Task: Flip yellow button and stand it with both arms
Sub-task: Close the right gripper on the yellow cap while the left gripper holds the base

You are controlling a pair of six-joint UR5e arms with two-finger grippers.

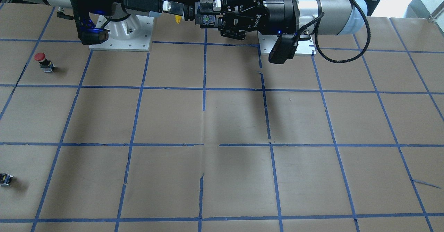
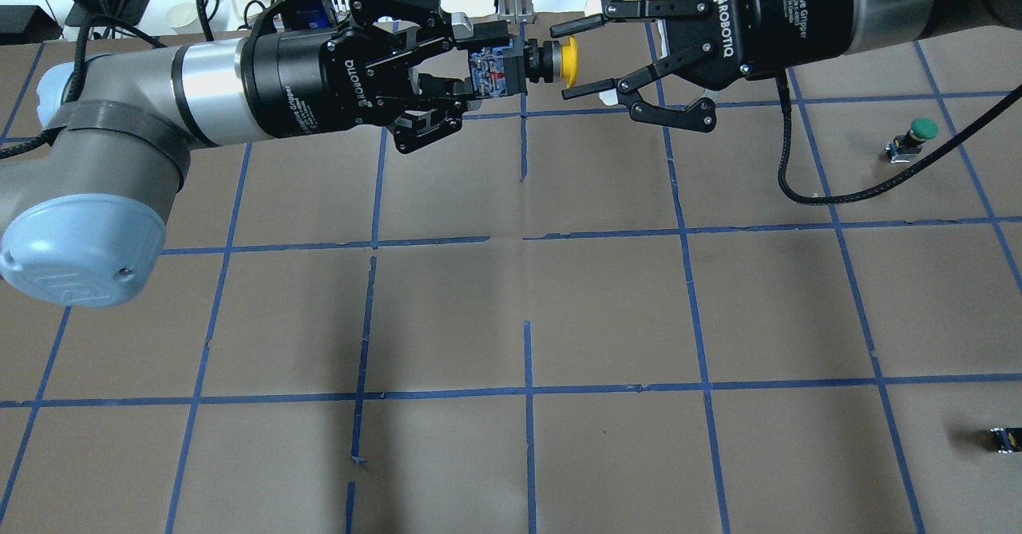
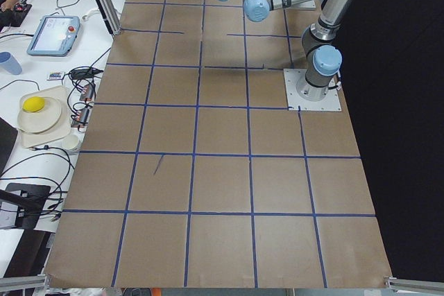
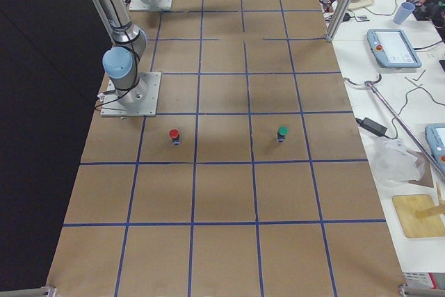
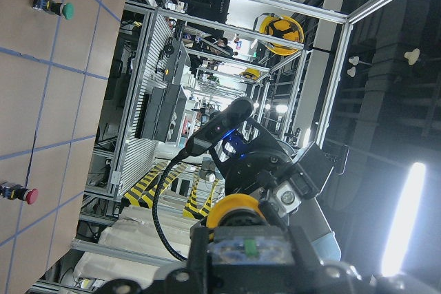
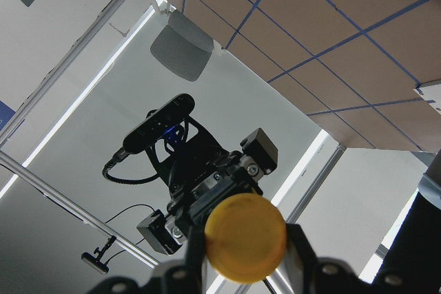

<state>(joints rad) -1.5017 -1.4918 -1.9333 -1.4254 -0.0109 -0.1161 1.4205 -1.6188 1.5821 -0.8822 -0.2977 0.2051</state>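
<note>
The yellow button (image 2: 568, 61) is held in the air over the far middle of the table, lying sideways with its cap towards my right arm. My left gripper (image 2: 481, 63) is shut on its black and grey block base (image 2: 499, 71). My right gripper (image 2: 581, 57) is shut, one finger on each side of the yellow cap, holding it. The left wrist view shows the cap (image 5: 238, 209) beyond the base. The right wrist view shows the cap (image 6: 247, 236) face on between the jaws. In the front view only a yellow sliver (image 1: 178, 19) shows.
A green-capped button (image 2: 918, 133) stands at the right of the table. A red-capped button (image 1: 41, 60) stands nearer my right arm's base. Blue tape lines grid the brown table (image 2: 607, 310).
</note>
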